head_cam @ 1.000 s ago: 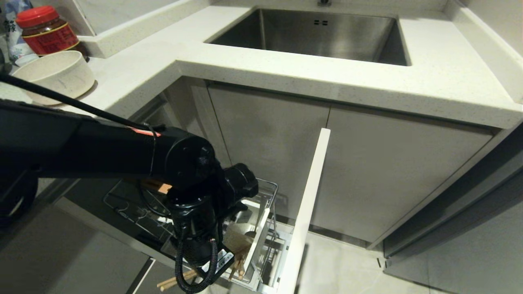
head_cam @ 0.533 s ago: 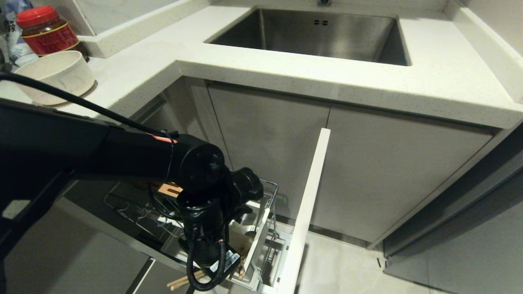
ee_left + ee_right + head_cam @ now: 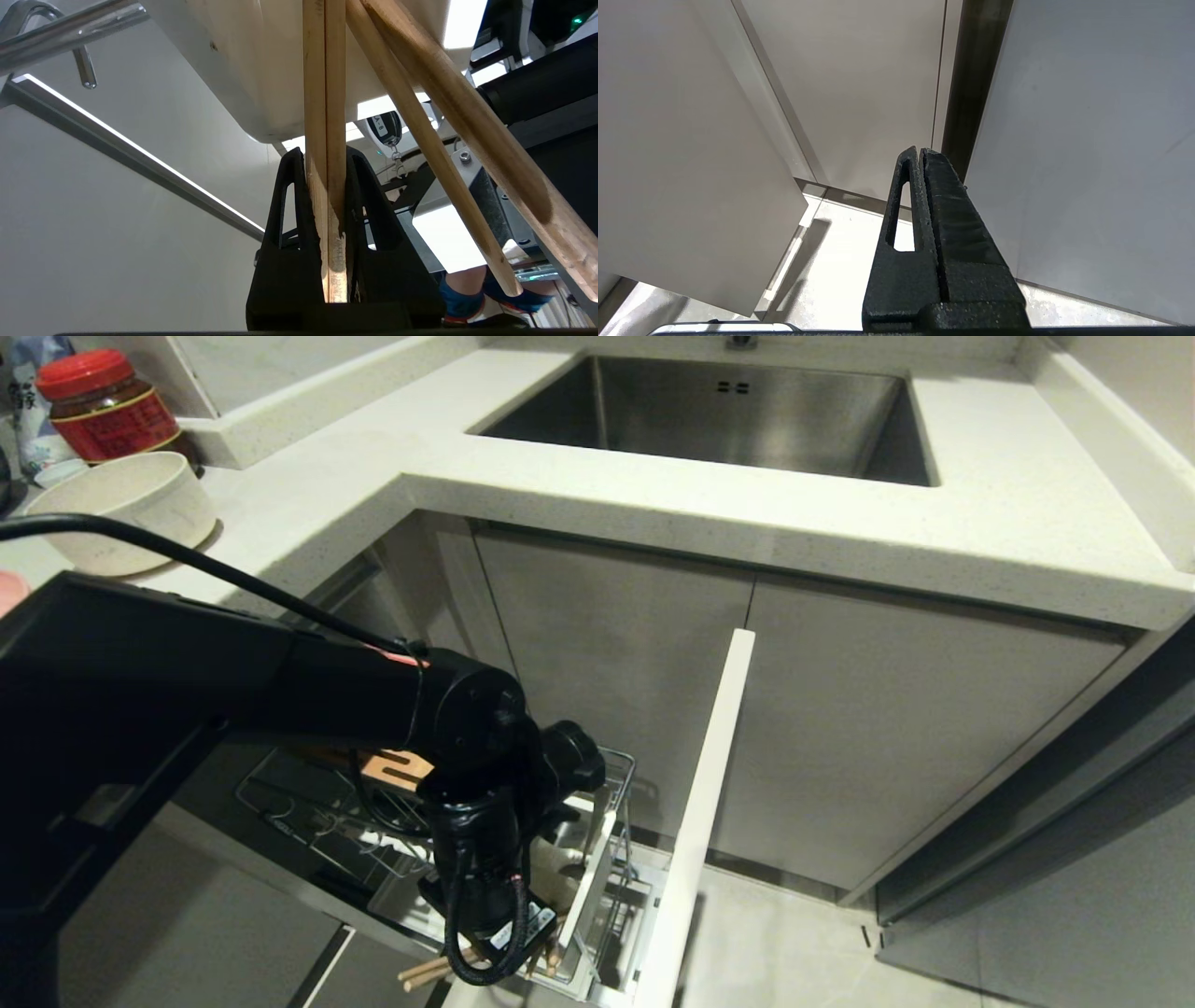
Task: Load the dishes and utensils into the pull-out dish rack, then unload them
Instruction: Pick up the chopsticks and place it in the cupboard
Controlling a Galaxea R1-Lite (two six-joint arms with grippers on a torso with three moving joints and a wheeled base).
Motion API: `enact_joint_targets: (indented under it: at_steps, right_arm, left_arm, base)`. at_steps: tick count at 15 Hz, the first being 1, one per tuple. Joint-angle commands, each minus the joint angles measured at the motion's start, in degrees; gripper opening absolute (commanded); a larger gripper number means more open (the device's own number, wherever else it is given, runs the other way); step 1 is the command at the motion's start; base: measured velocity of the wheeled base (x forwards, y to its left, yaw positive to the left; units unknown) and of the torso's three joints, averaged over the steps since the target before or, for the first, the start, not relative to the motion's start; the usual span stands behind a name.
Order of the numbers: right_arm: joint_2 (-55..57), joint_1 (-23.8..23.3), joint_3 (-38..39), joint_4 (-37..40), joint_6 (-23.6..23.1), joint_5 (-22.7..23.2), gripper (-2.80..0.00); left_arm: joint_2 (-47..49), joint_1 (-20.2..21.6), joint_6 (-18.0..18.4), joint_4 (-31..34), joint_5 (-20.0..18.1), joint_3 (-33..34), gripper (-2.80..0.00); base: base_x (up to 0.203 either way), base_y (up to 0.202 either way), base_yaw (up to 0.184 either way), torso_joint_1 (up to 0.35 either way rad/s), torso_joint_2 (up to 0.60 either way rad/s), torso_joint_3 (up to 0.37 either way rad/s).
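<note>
Your left gripper [image 3: 327, 186] is clamped on a pair of light wooden chopsticks [image 3: 325, 116], which run straight up between its two black fingers [image 3: 285, 242] and press side by side; their held ends look rough and splintered. In the head view the left arm reaches down into the pull-out dish rack [image 3: 597, 859], with the wrist over the white utensil cups [image 3: 583, 887], and chopstick ends [image 3: 425, 973] project from below the wrist toward the near side. The left wrist view also shows two more wooden sticks [image 3: 444, 140] crossing at a slant just beside the held pair; you cannot tell what they rest in. The off-white bowl [image 3: 121, 513] sits upright on the countertop [image 3: 653, 504], well apart from the rack, beside a red-lidded jar [image 3: 107, 406]. The steel sink [image 3: 728, 420] is set into the counter behind. Your right gripper [image 3: 920, 158] is closed on nothing, fingers pressed together, facing pale cabinet panels [image 3: 859, 84].
</note>
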Motion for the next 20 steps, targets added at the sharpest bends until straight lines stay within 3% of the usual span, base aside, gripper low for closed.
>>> enact_joint_targets:
  at_steps: [1,6,7,14,20]
  right_arm:
    - [0.0,0.0,1.5,-0.1,0.0,0.0,-2.8]
    - [0.0,0.0,1.6,-0.1,0.0,0.0,-2.8]
    - [0.0,0.0,1.5,-0.1,0.0,0.0,-2.8]
    - [0.0,0.0,1.5,-0.1,0.0,0.0,-2.8]
    - [0.0,0.0,1.5,-0.1,0.0,0.0,-2.8]
  left_arm:
    - [-0.1,0.1,0.0,0.5,-0.4,-0.1,-2.8]
    - [-1.5,0.2,-0.2,0.6,-0.6,-0.5,-2.8]
    - [-1.8,0.2,-0.1,0.8,-0.5,-0.4,0.0]
    - [-2.8,0.6,-0.2,0.7,-0.5,-0.4,0.0]
    - [-10.6,0.5,-0.5,0.8,-0.3,-0.2,0.0]
  base:
    - [0.0,0.0,0.0,0.0,0.0,0.0]
    - [0.0,0.0,0.0,0.0,0.0,0.0]
    - [0.0,0.0,0.0,0.0,0.0,0.0]
    - [0.0,0.0,0.0,0.0,0.0,0.0]
    - [0.0,0.0,0.0,0.0,0.0,0.0]
